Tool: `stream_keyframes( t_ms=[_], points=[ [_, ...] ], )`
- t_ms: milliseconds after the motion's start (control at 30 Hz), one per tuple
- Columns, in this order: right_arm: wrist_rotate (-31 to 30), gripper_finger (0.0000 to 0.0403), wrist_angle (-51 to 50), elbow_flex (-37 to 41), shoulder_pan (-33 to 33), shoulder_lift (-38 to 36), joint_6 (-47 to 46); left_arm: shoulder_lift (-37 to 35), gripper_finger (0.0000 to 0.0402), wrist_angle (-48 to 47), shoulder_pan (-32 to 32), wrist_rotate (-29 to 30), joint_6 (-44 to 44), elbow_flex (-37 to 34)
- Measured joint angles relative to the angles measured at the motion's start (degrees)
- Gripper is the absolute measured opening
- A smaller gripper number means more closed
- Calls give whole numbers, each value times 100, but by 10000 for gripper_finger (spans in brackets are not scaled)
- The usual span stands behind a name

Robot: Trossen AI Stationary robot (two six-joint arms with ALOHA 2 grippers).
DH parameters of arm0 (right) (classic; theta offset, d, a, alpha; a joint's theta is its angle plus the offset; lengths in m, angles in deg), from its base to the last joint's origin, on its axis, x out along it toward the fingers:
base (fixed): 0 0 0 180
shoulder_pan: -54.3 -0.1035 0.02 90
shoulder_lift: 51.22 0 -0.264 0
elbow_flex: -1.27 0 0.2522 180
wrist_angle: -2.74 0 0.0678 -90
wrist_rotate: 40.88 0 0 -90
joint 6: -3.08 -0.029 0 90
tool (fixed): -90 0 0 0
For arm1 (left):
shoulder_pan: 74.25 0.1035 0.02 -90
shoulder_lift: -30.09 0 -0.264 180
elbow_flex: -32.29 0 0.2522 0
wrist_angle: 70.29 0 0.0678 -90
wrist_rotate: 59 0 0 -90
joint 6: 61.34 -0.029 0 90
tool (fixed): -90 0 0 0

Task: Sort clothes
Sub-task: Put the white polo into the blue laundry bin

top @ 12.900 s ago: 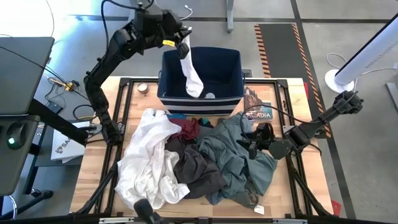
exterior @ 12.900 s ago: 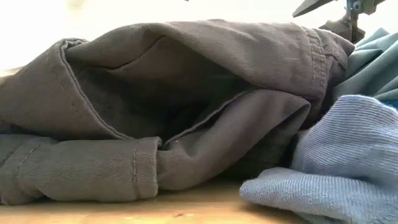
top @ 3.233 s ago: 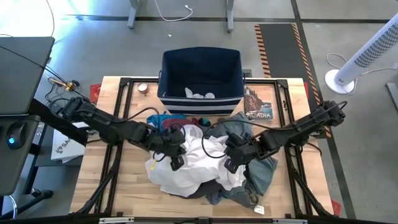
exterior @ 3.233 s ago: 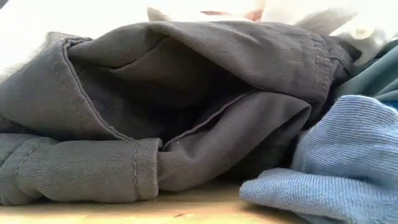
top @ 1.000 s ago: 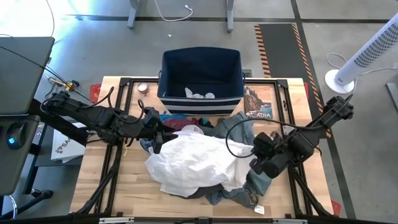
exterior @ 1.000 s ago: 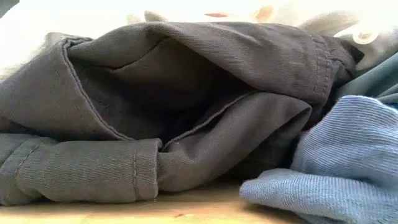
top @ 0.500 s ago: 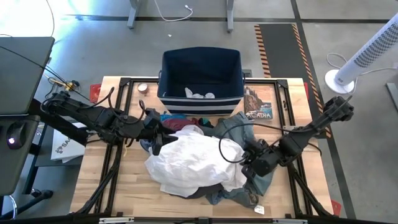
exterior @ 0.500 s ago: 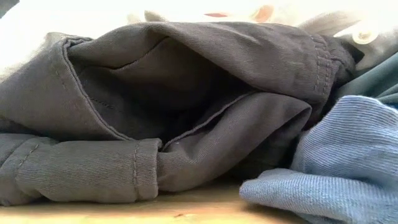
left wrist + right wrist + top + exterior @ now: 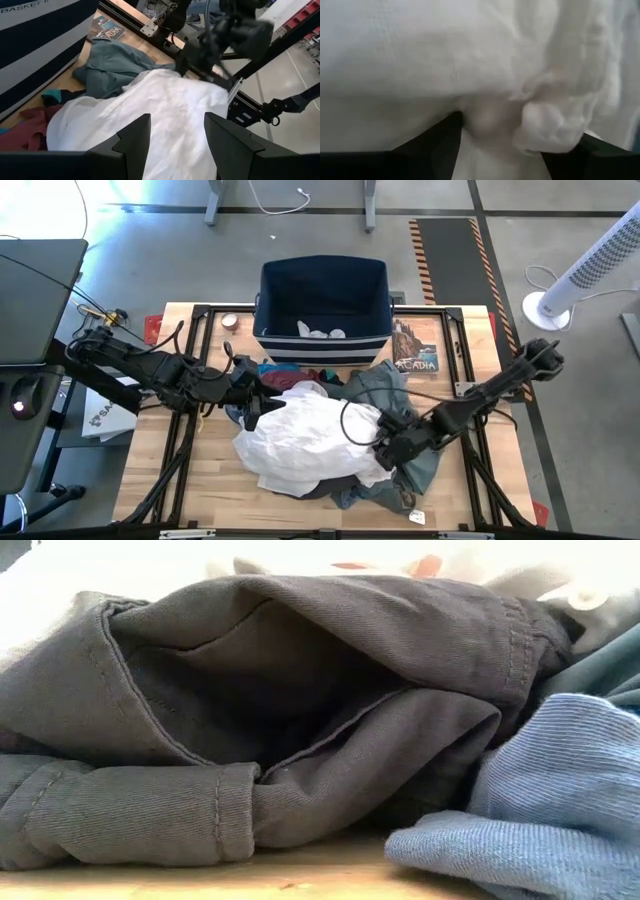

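A white garment [image 9: 315, 435] lies spread on top of the clothes pile in the middle of the table. It covers most of the dark grey-brown trousers [image 9: 300, 690] and part of the grey-green shirt [image 9: 385, 385]. Maroon [image 9: 300, 377] and bright blue [image 9: 268, 370] pieces show at the pile's far side. My left gripper [image 9: 258, 408] stands open at the garment's left edge, and the white cloth [image 9: 165, 110] lies just beyond its fingers. My right gripper [image 9: 385, 450] is open at the garment's right edge. My left gripper is level at the white garment's left edge [image 9: 175, 150]; I cannot tell whether its open fingers touch the cloth. My right gripper comes at the garment's right edge from the table's right, and a bunch of white cloth [image 9: 490, 115] stands between its open fingers [image 9: 435, 145]. The garment rests on the pile.
The navy bin [image 9: 322, 295] stands at the table's far edge with white pieces [image 9: 320, 332] in it. A book [image 9: 415, 348] lies to the right of the bin. A blue striped cloth [image 9: 560, 790] lies near the front edge. Bare wood shows at the near left.
My right gripper has gone toward the table's near side, from over the grey-green shirt to the white garment's right edge, and has opened. The white garment's right edge has bunched a little against it.
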Motion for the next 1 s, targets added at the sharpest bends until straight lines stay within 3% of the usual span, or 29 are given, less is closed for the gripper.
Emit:
stream_keyframes(
  t_ms=[133, 200, 267, 367, 433, 633, 800, 1000],
  points=[
    [118, 234, 17, -124, -2, 659, -22, 0, 184, 0, 0, 6, 17, 0],
    [178, 210, -117, -218, -27, 924, -162, 0, 184, -3, 0, 4, 65, 0],
    [231, 163, -279, -322, -64, 1104, -279, 0, 184, -4, -7, 2, 111, 0],
    [310, 55, -691, -496, -138, 1177, -275, 0, 184, -7, -7, 2, 118, 0],
    [308, 19, -1133, -660, -195, 1136, -248, 0, 184, -7, -7, 2, 118, 0],
    [-227, 7, -3532, -1484, -465, 701, -822, 0, 184, -13, -7, 2, 120, 0],
    [-1018, 5, -5697, -2363, -865, 242, -2087, 0, 184, -15, -4, 4, 120, 0],
    [-2198, 3, -5889, -2881, -1134, -372, -2912, 0, 184, 5, -7, 4, 173, -2]
  ],
)
